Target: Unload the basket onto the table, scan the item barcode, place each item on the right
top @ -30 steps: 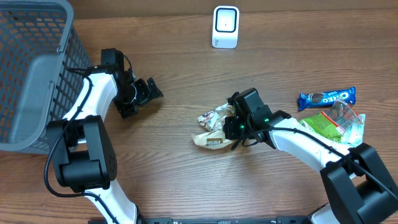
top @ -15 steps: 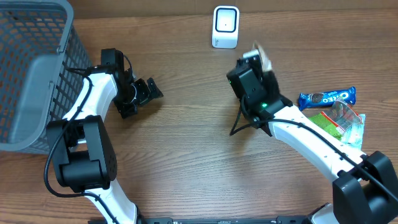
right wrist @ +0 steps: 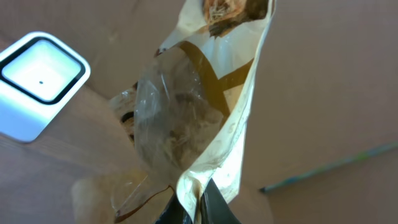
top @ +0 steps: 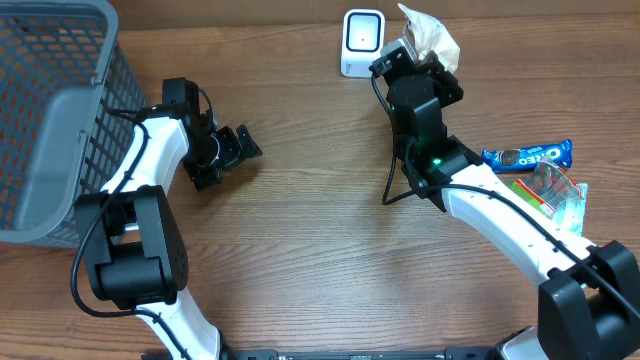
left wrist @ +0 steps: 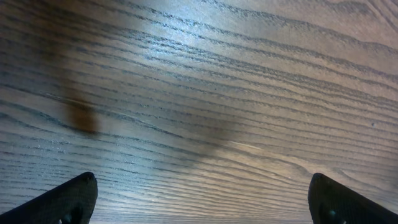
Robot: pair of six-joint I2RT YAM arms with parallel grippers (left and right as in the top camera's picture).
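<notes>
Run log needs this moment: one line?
right arm: jaws shut on crinkled cream plastic bag; near white square scanner; left arm: jaws open, empty

Overhead, we look straight down on the whole tabletop. Our left wrist camera faces the wood closely; right wrist and overhead share the white scanner.

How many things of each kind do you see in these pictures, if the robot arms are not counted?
Snack packets: 3, namely the beige packet, the blue Oreo packet and the green packet
Scanners: 1, the white scanner
Baskets: 1, the grey basket
Total: 5
</notes>
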